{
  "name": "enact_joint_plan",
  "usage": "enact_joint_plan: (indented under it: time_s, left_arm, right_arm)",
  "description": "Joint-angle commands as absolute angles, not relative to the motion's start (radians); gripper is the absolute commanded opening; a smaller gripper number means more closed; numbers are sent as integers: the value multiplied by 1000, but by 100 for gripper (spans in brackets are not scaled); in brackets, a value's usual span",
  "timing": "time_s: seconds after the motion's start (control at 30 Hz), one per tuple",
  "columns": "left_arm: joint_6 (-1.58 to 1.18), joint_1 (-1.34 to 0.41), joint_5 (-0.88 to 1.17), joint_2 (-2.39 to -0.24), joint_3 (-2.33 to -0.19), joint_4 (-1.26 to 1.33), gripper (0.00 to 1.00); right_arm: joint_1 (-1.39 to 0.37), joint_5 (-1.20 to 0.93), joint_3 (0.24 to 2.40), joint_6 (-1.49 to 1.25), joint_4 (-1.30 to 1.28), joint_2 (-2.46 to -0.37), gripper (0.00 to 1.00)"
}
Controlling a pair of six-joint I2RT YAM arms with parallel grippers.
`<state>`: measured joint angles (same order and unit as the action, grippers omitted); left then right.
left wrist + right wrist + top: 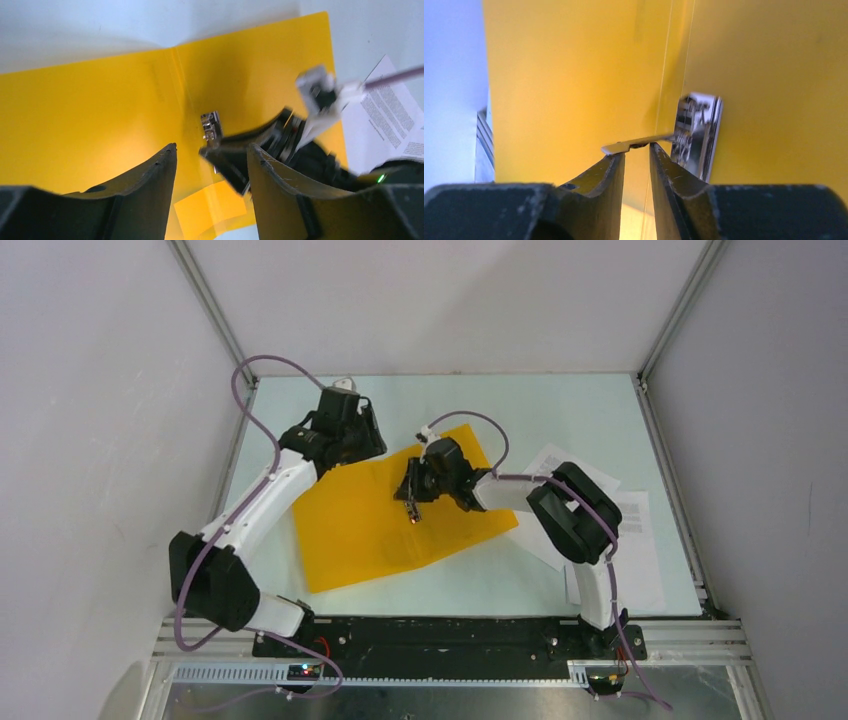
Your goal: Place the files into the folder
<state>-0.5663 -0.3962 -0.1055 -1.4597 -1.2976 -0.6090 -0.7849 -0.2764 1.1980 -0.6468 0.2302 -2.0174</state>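
The folder (pixel 380 530) lies open and flat in the middle of the counter (pixel 560 410), both yellow leaves spread. Its metal clip (pixel 696 132) sits by the centre fold. The files (pixel 630 520) are still outside it, a loose fan of printed sheets at the right of the overhead view, partly under the right arm.

The right gripper (pixel 636 150) is down at the clip. Its fingers are drawn close with only a slim gap, and their tips are up against the clip's thin lever (pixel 624 146). The lever lies across the tips rather than between them, so it looks like a nudge, not a pinch. The left gripper (pixel 212 147) hangs over the upper left part of the folder, spread wide and holding nothing.

To my eye the step in hand is raising that lever so the sheets can slide under. The lever is thin and springy, so it will want a slow, steady lift along its swing. The tips should stay square under it, or it could slip off and snap back. The folder may skate on the smooth counter, so the left gripper could usefully press down on its leaf.
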Motion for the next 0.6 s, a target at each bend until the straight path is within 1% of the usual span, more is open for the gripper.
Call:
enact_joint_plan:
  time_s: [0.0, 0.33, 0.43, 0.57]
  left_arm:
    - [-538, -390, -120, -1364, -1236, -627, 60]
    - [-543, -393, -98, -1306, -1152, -626, 60]
    - [-554, -391, -97, -1308, -1137, -626, 61]
    - [-574, -392, -98, -1317, -1126, -626, 64]
  right_arm:
    - [-749, -277, 1316, -709, 269, -2080, 30]
    - [-739, -240, 1465, -751, 203, -2199, 30]
    - [-737, -225, 1504, -749, 168, -2213, 31]
    - [-733, -216, 1537, -739, 138, -2202, 33]
